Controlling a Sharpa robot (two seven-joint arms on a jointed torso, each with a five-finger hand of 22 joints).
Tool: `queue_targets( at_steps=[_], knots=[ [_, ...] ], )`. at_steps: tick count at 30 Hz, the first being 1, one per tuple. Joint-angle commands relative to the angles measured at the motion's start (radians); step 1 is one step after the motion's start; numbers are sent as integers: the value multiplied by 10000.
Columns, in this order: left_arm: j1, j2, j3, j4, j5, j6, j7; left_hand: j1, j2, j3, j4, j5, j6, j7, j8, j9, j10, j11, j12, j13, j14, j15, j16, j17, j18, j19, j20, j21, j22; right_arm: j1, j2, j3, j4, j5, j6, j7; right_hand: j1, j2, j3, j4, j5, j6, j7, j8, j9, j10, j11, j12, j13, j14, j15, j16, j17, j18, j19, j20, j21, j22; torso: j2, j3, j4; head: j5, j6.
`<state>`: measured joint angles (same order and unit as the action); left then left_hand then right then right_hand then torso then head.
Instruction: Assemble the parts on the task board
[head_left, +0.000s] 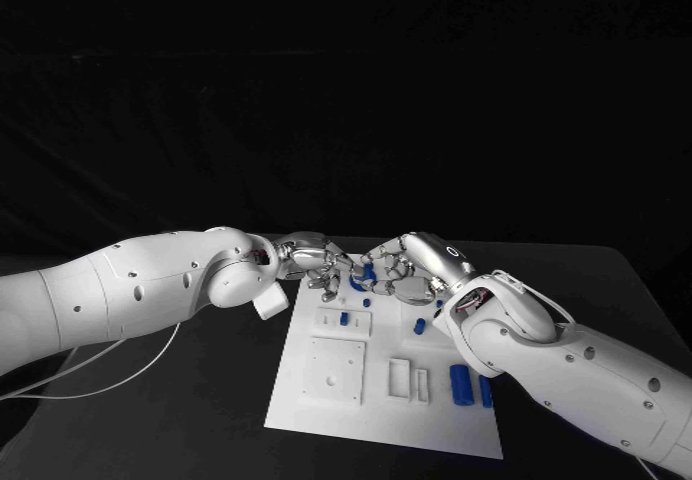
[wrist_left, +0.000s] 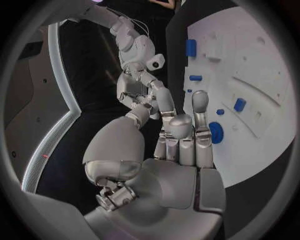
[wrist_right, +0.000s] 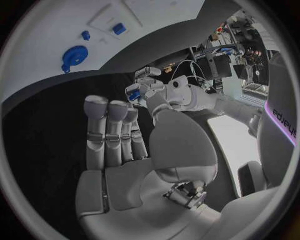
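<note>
The white task board (head_left: 378, 425) lies in the middle of the table. Both hands meet over its far edge. My left hand (head_left: 325, 262) pinches a small blue part (head_left: 371, 271) at its fingertips; the right wrist view shows that part (wrist_right: 134, 95) in the left hand (wrist_right: 147, 86). My right hand (head_left: 410, 268) hovers close beside it, fingers straight and close together, holding nothing. A round blue part (head_left: 356, 286) sits on the board just below the hands, next to the left hand's fingers (wrist_left: 200, 107). The held part is hidden in the left wrist view.
More blue parts lie on the board: one (head_left: 343, 320) on a raised plate, one (head_left: 420, 325) mid-board, two long ones (head_left: 460, 383) near the right edge. A white cable (head_left: 130, 375) trails over the black table (head_left: 188, 430) on the left.
</note>
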<state>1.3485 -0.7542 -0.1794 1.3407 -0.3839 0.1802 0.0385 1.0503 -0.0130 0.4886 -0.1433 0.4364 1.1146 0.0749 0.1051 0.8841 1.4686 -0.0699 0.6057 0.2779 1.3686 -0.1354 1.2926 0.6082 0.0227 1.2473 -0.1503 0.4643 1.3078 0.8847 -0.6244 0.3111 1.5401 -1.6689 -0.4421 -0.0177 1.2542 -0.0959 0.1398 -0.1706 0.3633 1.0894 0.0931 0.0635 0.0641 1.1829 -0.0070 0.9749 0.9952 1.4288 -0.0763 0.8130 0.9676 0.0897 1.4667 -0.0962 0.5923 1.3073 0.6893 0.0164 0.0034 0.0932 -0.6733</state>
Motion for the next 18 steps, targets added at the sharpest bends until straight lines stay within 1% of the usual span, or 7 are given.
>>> queue_targets(
  at_steps=[1,3,6,10,18],
  knots=[
    [2,21,5,13,-3,70,113,220,101,5,63,16,936,-904,57,1633,402,-62,-68,6,-64,-7,-37,-11,-91,6,-17,-22,176,0,3,-7,-3,33,207,28,-13,96,20,51,42,148,-6,-11,-2,13,-25,52,29,30,10,3,11,88,360,35,-40,682,3,4,-6,-1,-18],
    [2,24,5,9,17,61,122,220,101,5,63,16,936,-904,57,1633,402,-62,-68,6,-64,-7,-37,-11,-91,6,-17,-22,176,0,3,-12,0,30,204,22,-37,146,62,101,-1,412,-99,1,13,20,-80,61,41,35,-20,16,23,78,367,16,-14,688,3,4,-8,-2,-22],
    [2,30,5,5,42,62,134,227,109,9,82,7,933,-902,54,1633,403,-59,-76,4,-67,-7,-43,-12,-88,8,-15,-24,176,0,8,-23,-2,25,157,4,-59,173,94,161,-84,738,-194,-6,29,58,-135,87,71,54,-62,34,41,40,379,-28,31,696,0,2,-1,-8,-35],
    [2,35,5,1,55,52,138,227,109,9,82,7,933,-902,54,1633,403,-59,-76,4,-67,-7,-43,-12,-88,8,-15,-24,176,0,15,-34,-6,18,117,-23,-67,196,72,214,-146,981,-272,-5,42,94,-178,100,93,78,-95,48,60,4,392,-66,75,702,0,4,4,-5,-42],
    [2,41,6,-24,81,-22,163,227,109,9,82,7,933,-902,54,1633,403,-59,-76,4,-67,-7,-43,-12,-88,8,-15,-24,176,0,12,-51,-14,11,198,-36,-58,192,5,249,-196,1043,-292,-9,38,115,-188,97,108,79,-104,38,68,-31,387,-87,79,701,2,0,-1,-1,-55]
  ],
)
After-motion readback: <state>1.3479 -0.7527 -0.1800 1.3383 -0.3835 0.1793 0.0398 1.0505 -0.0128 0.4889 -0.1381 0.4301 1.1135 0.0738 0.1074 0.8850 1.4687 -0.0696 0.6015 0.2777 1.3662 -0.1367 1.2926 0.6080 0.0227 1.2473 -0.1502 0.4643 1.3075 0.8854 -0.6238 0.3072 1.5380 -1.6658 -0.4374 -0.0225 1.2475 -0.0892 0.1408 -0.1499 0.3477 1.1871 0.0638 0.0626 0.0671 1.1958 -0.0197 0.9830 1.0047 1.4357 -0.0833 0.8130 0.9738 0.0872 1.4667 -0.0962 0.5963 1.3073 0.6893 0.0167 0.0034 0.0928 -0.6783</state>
